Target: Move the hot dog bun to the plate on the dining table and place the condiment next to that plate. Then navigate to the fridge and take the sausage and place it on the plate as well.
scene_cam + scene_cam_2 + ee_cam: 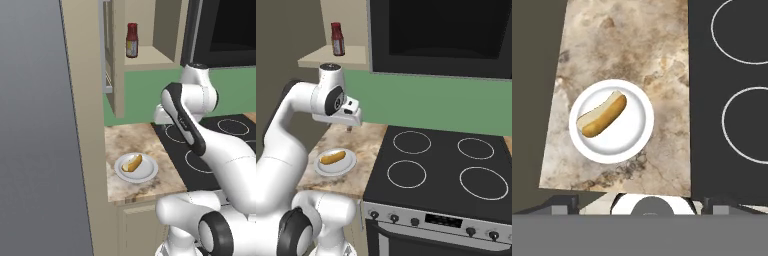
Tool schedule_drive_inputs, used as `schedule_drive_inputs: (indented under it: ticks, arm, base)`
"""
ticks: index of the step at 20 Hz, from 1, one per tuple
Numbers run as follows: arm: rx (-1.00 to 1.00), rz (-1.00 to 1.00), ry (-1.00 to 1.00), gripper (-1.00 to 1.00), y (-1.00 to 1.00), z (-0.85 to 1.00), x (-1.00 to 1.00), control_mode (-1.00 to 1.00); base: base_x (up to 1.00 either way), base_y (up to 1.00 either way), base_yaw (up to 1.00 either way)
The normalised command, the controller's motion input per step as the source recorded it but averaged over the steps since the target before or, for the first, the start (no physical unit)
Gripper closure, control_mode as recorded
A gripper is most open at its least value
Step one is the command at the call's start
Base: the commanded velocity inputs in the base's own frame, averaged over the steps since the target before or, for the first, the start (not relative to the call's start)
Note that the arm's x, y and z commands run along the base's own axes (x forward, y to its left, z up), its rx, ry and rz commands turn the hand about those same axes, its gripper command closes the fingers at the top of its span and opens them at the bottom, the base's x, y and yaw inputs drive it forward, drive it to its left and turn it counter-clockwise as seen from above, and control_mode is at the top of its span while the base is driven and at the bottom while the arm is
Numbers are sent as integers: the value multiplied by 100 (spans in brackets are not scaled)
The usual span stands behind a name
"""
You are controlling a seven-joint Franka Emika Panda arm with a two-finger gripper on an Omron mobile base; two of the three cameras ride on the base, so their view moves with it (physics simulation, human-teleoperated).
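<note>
Golden hot dog bun [602,116] on white plate [634,137]; condiment [132,40] label unreadable.

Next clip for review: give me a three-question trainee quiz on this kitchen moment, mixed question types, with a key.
1. True or false: the hot dog bun lies on a small white plate on the marbled counter.
2. Where is the condiment?
A. on the stovetop
B. upright on a shelf above the counter
C. on the white plate
3. Fill in: seen from the base, the stovetop lies to the ____ of the white plate.

Key
1. True; the bun has not been picked up.
2. B; the red bottle stands on the beige shelf.
3. Right.
</note>
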Motion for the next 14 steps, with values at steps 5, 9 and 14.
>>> schedule_drive_inputs:
  ticks: [5,9,14]
  arm:
    - [16,-3,19,-100,31,-58,5,-100]
    - [5,-6,21,-100,53,-57,18,-100]
    - [0,-10,7,-100,41,-43,30,-100]
  base:
    - [0,0,0]
    - [0,0,0]
    - [0,0,0]
